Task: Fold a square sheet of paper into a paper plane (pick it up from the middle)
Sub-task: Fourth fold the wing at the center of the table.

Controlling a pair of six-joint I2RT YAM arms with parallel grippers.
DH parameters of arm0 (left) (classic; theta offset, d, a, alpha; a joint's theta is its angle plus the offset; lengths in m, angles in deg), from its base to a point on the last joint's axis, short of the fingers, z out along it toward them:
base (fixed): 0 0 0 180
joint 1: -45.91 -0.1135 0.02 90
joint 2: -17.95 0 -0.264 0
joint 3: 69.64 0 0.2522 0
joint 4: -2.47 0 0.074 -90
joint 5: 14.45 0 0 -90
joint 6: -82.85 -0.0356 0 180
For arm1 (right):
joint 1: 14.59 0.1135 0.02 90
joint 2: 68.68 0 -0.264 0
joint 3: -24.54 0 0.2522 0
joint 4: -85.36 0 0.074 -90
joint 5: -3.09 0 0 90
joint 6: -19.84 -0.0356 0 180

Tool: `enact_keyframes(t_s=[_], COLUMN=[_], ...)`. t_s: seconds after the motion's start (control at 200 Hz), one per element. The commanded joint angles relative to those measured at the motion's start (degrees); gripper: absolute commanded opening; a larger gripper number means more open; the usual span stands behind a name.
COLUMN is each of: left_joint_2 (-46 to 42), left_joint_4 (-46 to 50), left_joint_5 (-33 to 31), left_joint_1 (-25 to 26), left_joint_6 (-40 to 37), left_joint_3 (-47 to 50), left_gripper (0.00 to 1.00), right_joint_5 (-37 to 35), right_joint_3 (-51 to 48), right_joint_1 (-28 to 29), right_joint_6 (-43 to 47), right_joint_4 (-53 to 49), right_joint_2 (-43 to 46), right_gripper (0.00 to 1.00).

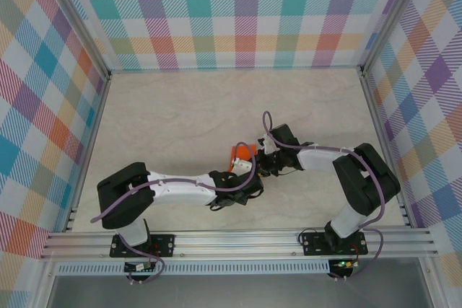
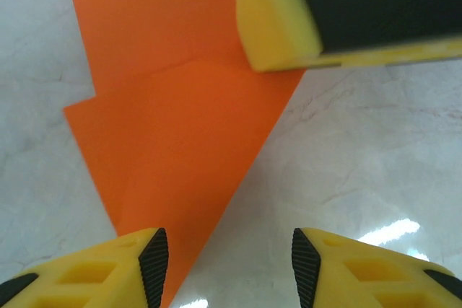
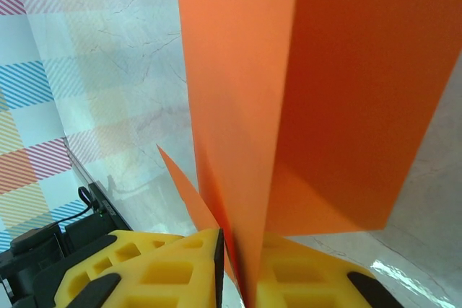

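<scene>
From above, the orange paper [image 1: 243, 154] sits in the middle of the table [image 1: 180, 117]. Left camera: the left gripper [image 2: 227, 268] hangs open over the folded paper. Right camera: the right gripper [image 3: 234, 273] is slightly open around its fold. Folding looks half done; next needs a careful crease press.

No legible text or markings

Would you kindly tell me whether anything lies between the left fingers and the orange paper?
Nothing visible does: the left gripper hangs open over the orange paper's edge, while the right gripper is slightly open around the same sheet.
</scene>
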Motion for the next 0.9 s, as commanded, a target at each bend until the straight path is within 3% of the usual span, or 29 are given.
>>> enact_keyframes(t_s=[0.0,0.285,0.58,0.895], left_joint_2=[2.88,5.48,6.0,6.66], left_joint_4=[5.45,9.64,8.97,9.02], left_joint_5=[-7.79,-14.04,-13.72,-13.45], left_joint_1=[1.48,2.49,2.51,2.53], left_joint_6=[0.02,4.75,5.29,6.64], left_joint_3=[-3.72,-4.58,-3.39,-2.61], left_gripper=[0.49,0.46,0.31,0.29], right_joint_5=[0.35,0.85,0.99,0.77], right_joint_3=[2.04,4.36,6.03,7.29], right_joint_1=[0.33,0.31,0.33,0.32], right_joint_6=[0.07,1.15,1.55,2.03], right_joint_4=[-1.18,-2.75,-3.78,-5.11], right_joint_2=[0.0,-1.71,-2.55,-3.11], right_gripper=[0.17,0.18,0.18,0.18])
